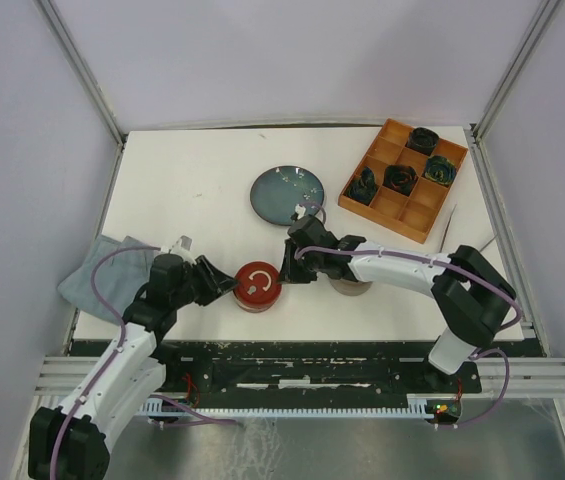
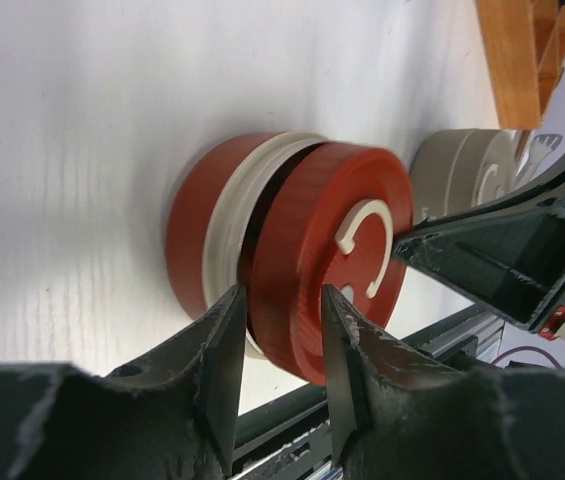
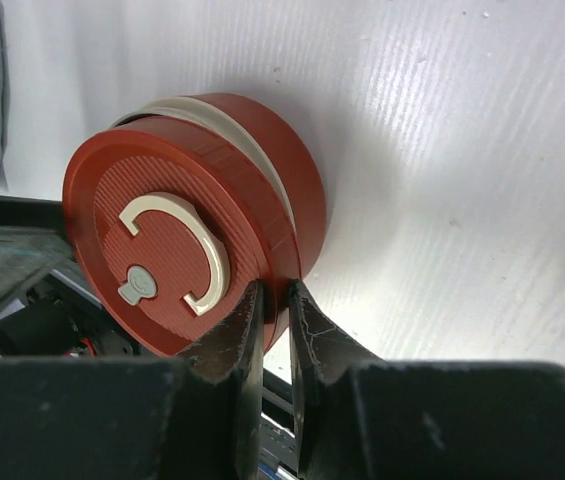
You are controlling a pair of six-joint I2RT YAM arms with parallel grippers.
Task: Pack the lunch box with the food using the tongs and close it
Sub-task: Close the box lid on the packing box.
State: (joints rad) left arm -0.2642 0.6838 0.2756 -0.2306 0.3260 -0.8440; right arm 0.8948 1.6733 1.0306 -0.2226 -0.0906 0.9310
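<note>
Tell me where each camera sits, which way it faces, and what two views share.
Top external: above and behind the arms, looking down at the table; both arms show, left hand and right hand meeting at the red lunch box.
Left wrist: low, looking along its own fingers straddling the red lid; the right hand sits opposite.
Right wrist: low, facing back the other way; its fingers at the lid's rim.
Shared: both wrist views show the lid's white C-shaped handle.

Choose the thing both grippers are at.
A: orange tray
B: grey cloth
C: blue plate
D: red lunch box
D: the left gripper and the right gripper close in from opposite sides on the lunch box, and the left one's fingers sit astride the rim of its lid.
</note>
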